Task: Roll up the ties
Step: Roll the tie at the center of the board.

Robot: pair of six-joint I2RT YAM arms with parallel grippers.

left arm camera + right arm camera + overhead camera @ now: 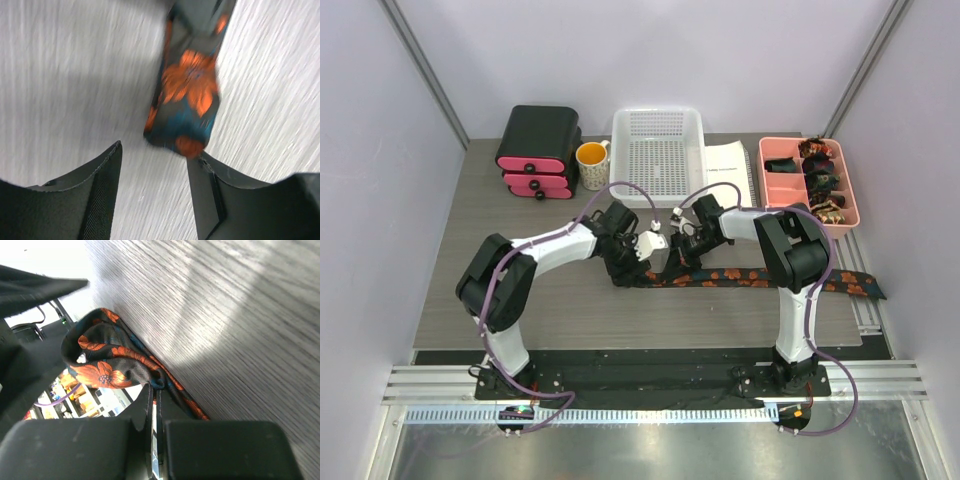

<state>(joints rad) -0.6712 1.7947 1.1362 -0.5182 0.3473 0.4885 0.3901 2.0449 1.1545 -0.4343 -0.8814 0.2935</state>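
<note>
One long dark tie [740, 277] with orange flowers lies across the table, its wide end at the right. In the left wrist view the tie's folded end [186, 102] rests just beyond my left gripper [156, 156], which is open; the fold's edge touches the right fingertip [202, 167]. My right gripper [154, 390] is shut on a fold of the tie, and a loose loop [107, 371] of fabric stands up beyond the tips. From above, the left gripper [634, 266] and the right gripper [677, 262] meet over the tie's left end.
A pink tray [782, 186] at the back right holds several coiled ties [822, 180]. Along the back stand a white basket [658, 156], a white mug [592, 160], black and pink drawers [538, 150] and a sheet of paper [730, 165].
</note>
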